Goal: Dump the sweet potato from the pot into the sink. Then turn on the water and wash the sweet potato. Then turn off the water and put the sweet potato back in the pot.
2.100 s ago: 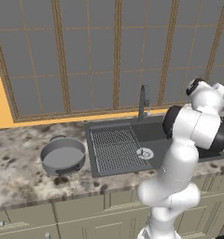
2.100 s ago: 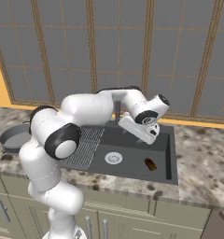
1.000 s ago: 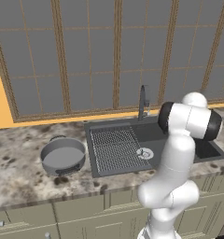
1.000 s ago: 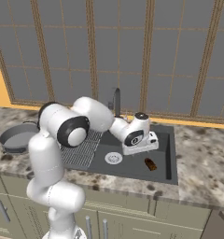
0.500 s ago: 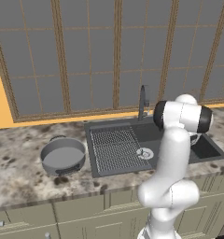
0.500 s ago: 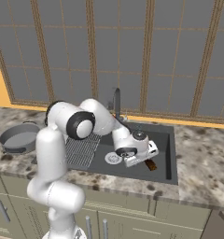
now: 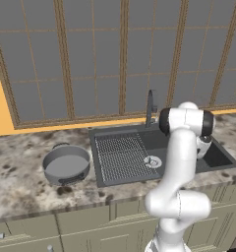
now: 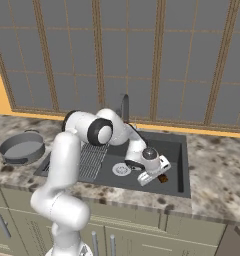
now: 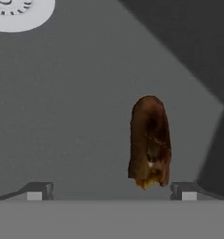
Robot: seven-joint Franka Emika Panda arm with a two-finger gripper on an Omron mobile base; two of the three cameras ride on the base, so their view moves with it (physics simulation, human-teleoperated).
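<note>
The sweet potato lies loose on the flat floor of the sink, in the open section to the right of the round drain, with one end towards the hand camera. In the hand view it sits between the two fingertips but nearer the right-hand one, and nothing touches it. The gripper is down inside the basin just beside the tuber, jaws spread wide and empty; that placement fits an approach to pick it up, which I judge to be the step in hand, the washing part apparently done. No water is seen running from the faucet, which stands at the back rim of the sink. The ribbed draining grid occupies the sink's left portion. The pot stands upright on the speckled counter just to the left of the sink, empty, presumably left there to receive the tuber. The off-centre position suggests the hand needs a small sideways correction before closing.
</note>
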